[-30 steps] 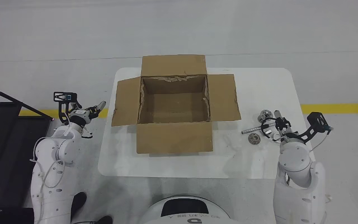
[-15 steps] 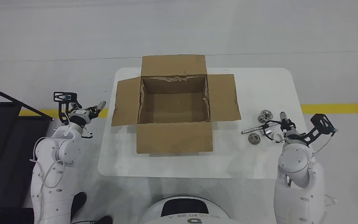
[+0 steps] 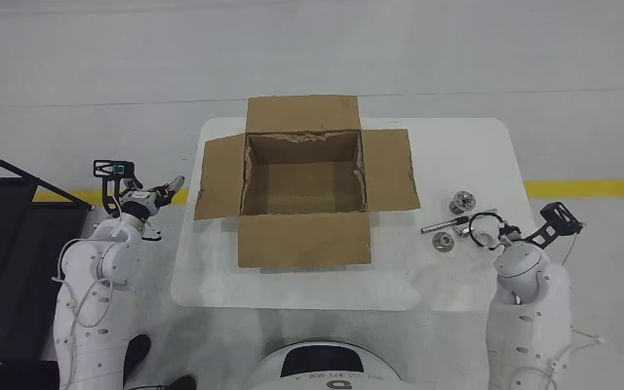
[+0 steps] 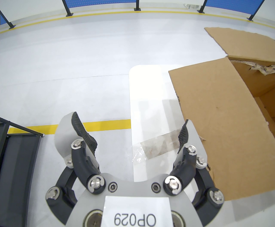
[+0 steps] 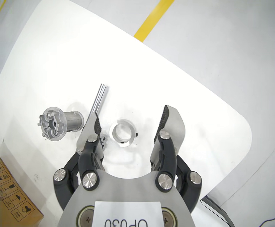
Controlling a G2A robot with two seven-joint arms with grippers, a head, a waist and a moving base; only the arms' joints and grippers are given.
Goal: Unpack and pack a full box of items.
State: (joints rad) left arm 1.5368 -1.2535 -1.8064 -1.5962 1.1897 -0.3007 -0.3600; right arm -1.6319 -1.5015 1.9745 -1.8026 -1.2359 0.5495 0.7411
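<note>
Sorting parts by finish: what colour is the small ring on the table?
Silver, bare metal; the ring shows best in the right wrist view.

The left gripper (image 4: 131,120) and right gripper (image 5: 131,111) each hover out wide, jaws spread apart.

Brown cardboard, white table, silver parts, one yellow stripe.

The cardboard box (image 3: 304,239) is plain tan-brown inside and out, with small black handling symbols (image 5: 15,193) printed on an outer wall. The table (image 3: 292,283) is glossy white, with a cloudy grey patch of tape (image 4: 159,144). The floor (image 3: 312,49) is pale grey, crossed by a yellow stripe (image 3: 575,188). The shaft (image 5: 97,101) is bright chrome; the ring collar (image 5: 129,140) and flanged hub (image 5: 58,126) are duller silver-grey. The left gripper (image 4: 130,120) and right gripper (image 5: 130,110) both have matte silver plates, black linkages, black ribbed pads (image 4: 86,134) and a white label (image 4: 134,215) with black lettering. The rack (image 4: 17,161) is black, and the barrier panels (image 4: 232,3) are blue.
</note>
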